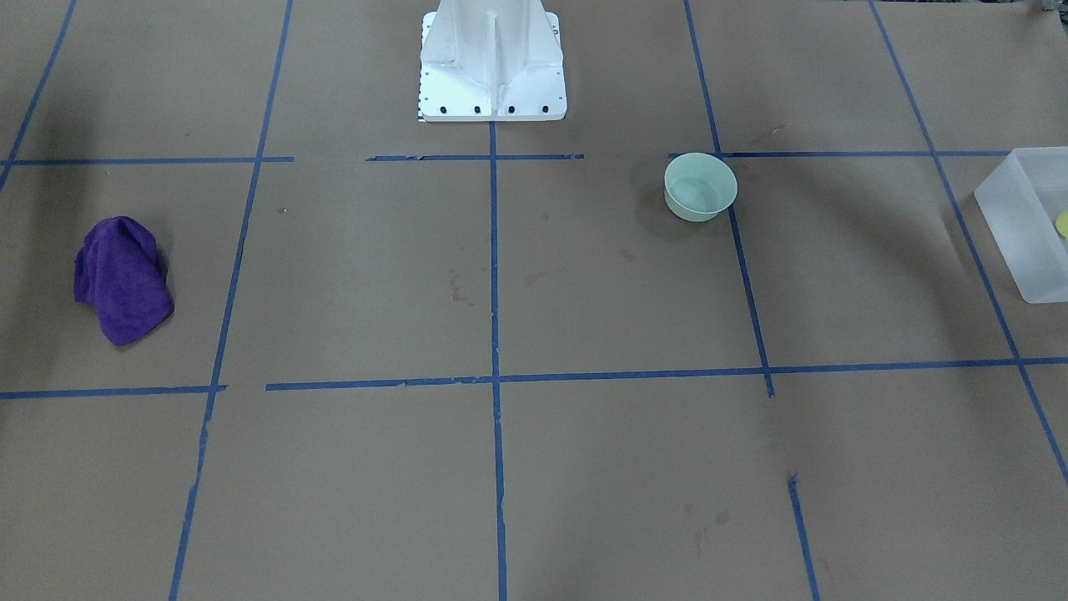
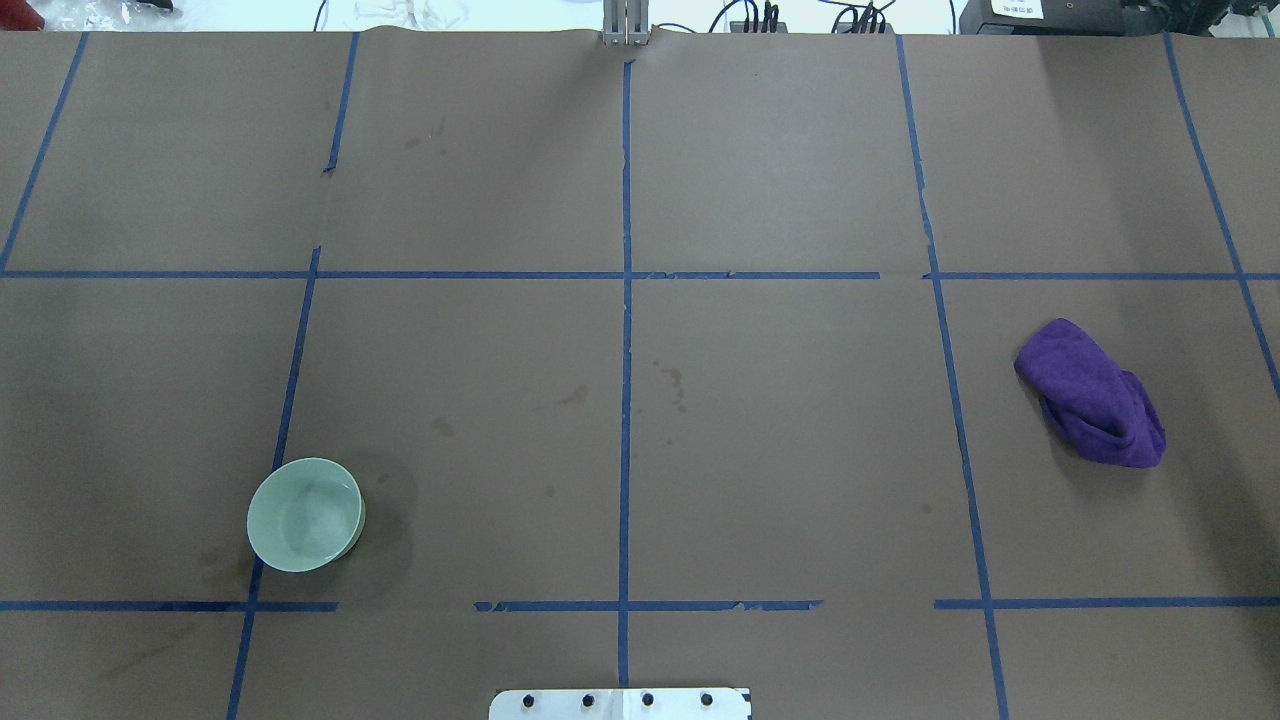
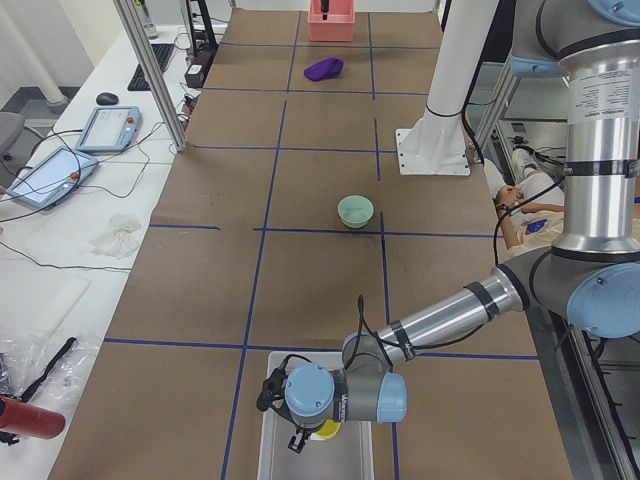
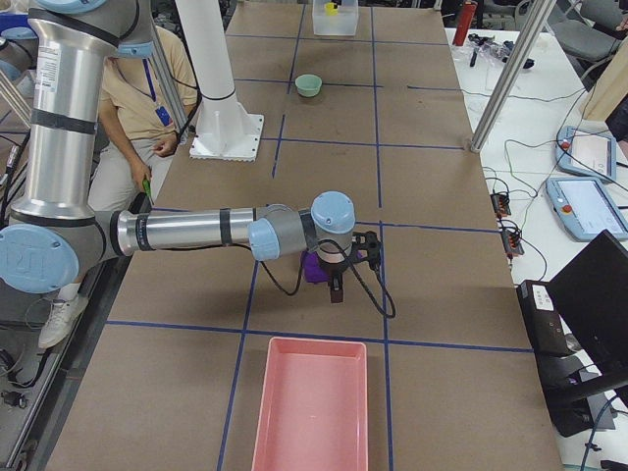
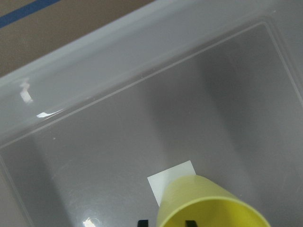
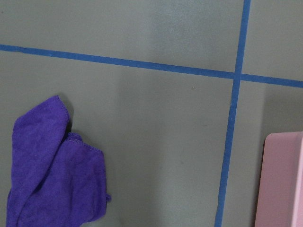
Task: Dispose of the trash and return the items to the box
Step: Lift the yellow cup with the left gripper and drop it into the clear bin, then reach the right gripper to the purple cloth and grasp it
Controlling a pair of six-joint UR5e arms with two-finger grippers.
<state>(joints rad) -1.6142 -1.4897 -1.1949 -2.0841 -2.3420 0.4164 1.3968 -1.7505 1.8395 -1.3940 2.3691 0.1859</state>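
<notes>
The yellow cup (image 5: 208, 203) is tilted inside the frosted box (image 5: 118, 61), which stands at the table's end on my left (image 1: 1022, 225). My left gripper (image 5: 165, 222) is over the box (image 3: 268, 440). One black fingertip shows outside the cup's wall and one inside, and it is opening to release the cup (image 3: 325, 431). The mint-green bowl (image 2: 305, 515) (image 1: 701, 188) stands upright and empty on the table, apart from the box. My right gripper (image 4: 336, 285) hangs over a purple cloth (image 4: 316, 267). I cannot tell whether it is open or shut.
The purple cloth (image 2: 1092, 395) lies crumpled on my right side, and it also shows in the right wrist view (image 6: 52, 175). A pink bin (image 4: 312, 402) stands at the table's right end. The white robot base (image 1: 492, 67) is at the near middle edge. Operators sit beside the table.
</notes>
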